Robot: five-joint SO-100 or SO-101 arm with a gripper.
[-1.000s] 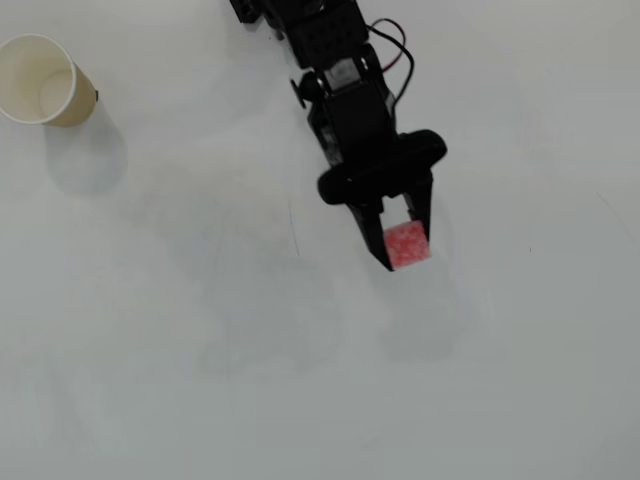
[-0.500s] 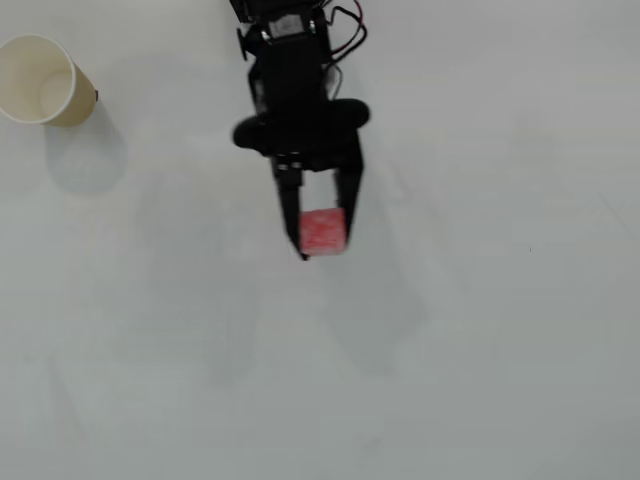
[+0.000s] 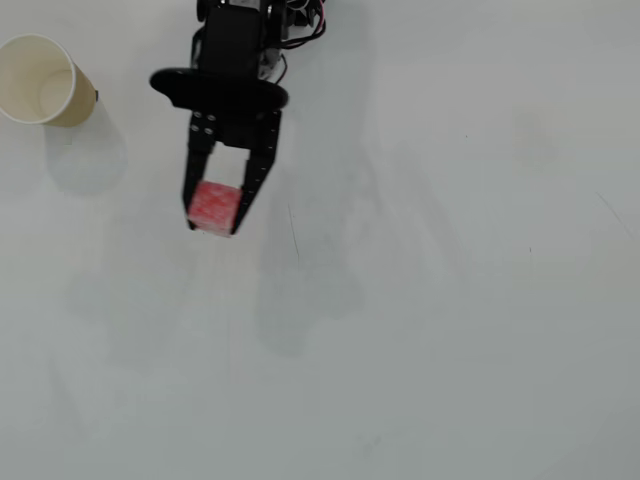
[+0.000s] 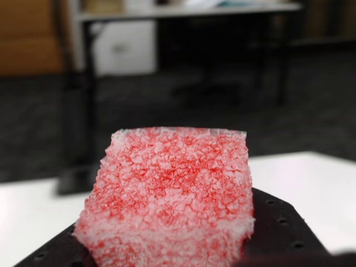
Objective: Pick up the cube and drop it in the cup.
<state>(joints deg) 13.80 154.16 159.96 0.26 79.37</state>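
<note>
A: Overhead view, status of hand [image 3: 212, 221]?
B: Clamped on the cube [image 3: 213, 205], 2 fingers either side, over the white worktop [image 3: 450, 300]. The cup [image 3: 42, 80] stands upright, well apart at upper left.
A: Wrist view?
B: Cube [image 4: 169, 194] fills the foreground, held between 2 black fingers [image 4: 278, 228].

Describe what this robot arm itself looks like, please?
The arm is all matte black and blocky, with a wide rounded crossbar above the gripper. Its two fingers are slim, tapering bars dotted with small holes. Thin red and black wires loop near its base.
</note>
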